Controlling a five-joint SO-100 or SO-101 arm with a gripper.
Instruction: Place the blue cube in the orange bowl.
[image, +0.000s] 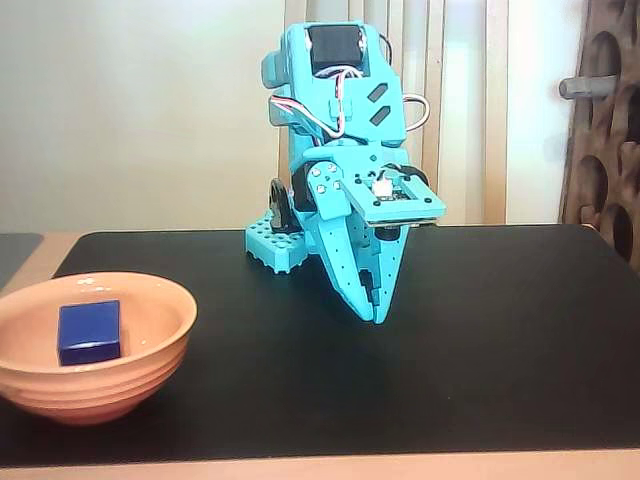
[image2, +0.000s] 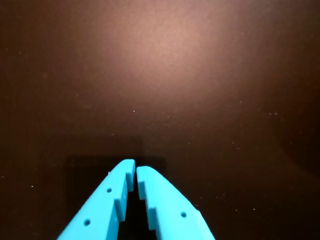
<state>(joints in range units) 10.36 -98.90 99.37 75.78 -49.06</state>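
Blue cube (image: 89, 331) resting inside orange bowl (image: 150, 345), task apparently done. Gripper (image: 378, 312) closed and empty, tips together, parked low over black mat (image: 480, 340), well apart from bowl.

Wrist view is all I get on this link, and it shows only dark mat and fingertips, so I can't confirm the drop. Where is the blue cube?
Observer: The blue cube sits inside the orange bowl, leaning toward its back wall.
Operator: Where is the bowl relative to the arm?
Observer: In the fixed view it stands at the mat's near-left corner, well left of the gripper.
Operator: Is the gripper carrying anything?
Observer: No. The jaws are shut and empty, pointing down at the bare mat near the arm's base.
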